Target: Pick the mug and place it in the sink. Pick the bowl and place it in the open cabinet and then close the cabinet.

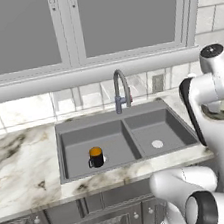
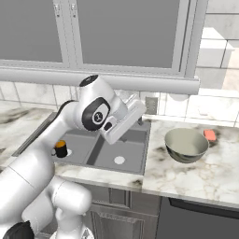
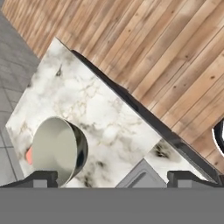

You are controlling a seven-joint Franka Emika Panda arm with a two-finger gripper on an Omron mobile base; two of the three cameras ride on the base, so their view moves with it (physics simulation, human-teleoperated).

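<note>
The black mug (image 1: pixel 95 157) with its orange inside stands upright in the left basin of the dark grey sink (image 1: pixel 110 118), near the drain; from the right it is the mug (image 2: pixel 60 148) just past my arm. The pale grey-green bowl (image 2: pixel 186 144) sits on the marble counter to the right of the sink (image 2: pixel 136 138). In the hand view the bowl (image 3: pixel 59 148) lies at the lower left. My gripper (image 3: pixel 114 179) is open and empty, held above the counter beside the sink, apart from the bowl. The dark wood-grain cabinets are in view below the counter.
A grey gooseneck faucet (image 1: pixel 121 88) rises behind the sink. A small orange-red sponge (image 2: pixel 210 135) lies just behind the bowl. Pale-framed frosted-glass cabinets (image 1: pixel 126 16) hang overhead. A wooden floor (image 3: pixel 175 52) runs beyond the counter edge.
</note>
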